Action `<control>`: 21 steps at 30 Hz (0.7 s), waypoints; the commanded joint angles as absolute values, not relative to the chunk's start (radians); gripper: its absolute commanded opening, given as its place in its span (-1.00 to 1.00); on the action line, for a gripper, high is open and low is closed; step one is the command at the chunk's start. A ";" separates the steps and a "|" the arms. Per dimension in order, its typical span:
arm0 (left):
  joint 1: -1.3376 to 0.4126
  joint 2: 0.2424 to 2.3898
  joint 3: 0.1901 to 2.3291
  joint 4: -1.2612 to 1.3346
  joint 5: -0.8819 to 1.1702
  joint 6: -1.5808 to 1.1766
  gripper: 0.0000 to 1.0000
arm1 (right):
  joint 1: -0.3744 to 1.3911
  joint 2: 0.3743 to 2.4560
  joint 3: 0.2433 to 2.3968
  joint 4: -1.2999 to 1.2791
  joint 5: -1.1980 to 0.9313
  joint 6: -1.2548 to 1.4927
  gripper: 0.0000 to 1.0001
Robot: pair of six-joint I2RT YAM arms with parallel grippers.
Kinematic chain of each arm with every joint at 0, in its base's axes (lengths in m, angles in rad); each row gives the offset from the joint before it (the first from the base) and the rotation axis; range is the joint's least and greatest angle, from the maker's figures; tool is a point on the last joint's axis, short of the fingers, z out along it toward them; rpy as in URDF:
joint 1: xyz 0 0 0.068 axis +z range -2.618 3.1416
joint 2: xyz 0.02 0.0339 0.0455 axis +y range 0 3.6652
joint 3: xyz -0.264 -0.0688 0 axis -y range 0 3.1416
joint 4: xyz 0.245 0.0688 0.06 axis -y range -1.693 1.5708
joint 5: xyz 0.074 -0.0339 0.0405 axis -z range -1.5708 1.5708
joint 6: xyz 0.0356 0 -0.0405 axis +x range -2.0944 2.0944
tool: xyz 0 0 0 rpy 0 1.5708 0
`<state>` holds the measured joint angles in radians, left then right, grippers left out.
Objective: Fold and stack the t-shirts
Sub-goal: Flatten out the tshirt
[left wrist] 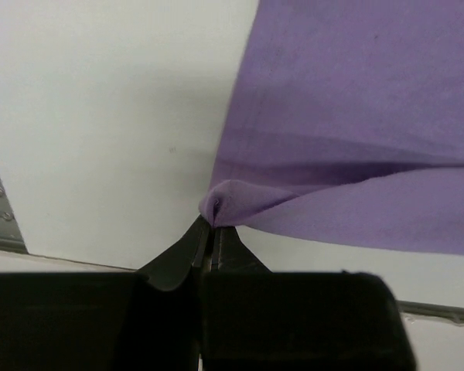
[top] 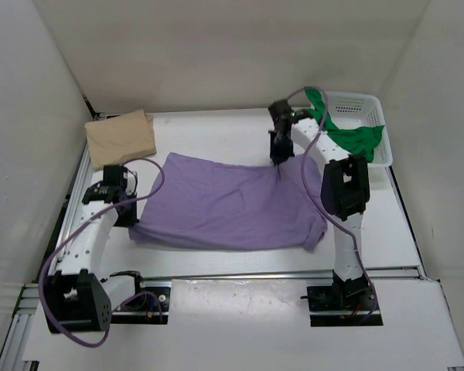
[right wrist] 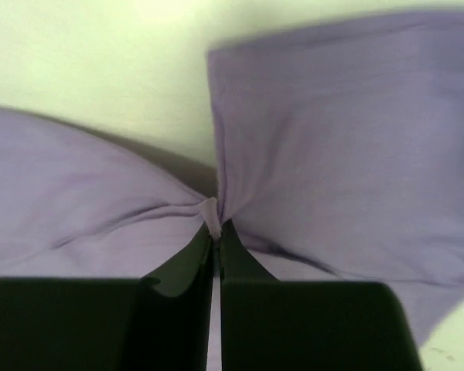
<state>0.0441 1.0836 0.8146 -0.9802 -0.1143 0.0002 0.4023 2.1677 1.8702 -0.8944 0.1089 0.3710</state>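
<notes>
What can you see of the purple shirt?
The purple shirt is plain, soft-looking cloth, spread mostly flat but wrinkled across the middle of the table. One short sleeve shows at its near right corner. The left pincer is shut on a bunched corner at its left edge. The right pincer is shut on a pinch of cloth at its far right edge.

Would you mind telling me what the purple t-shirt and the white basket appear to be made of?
The purple t-shirt looks like soft, matte cloth, possibly cotton: it wrinkles and puckers where the left end effector pinches it. The white basket seems to be rigid moulded plastic, with open mesh walls.
</notes>
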 commanded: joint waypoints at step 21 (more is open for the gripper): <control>0.015 1.445 1.728 -0.857 -0.121 0.000 -0.79 | 0.290 1.772 2.008 -0.627 -0.147 0.368 -0.89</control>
<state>0.0204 1.5604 1.7897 -0.8295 -0.1413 0.0002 0.2707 1.7687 2.0937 -0.5533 -0.1081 0.3668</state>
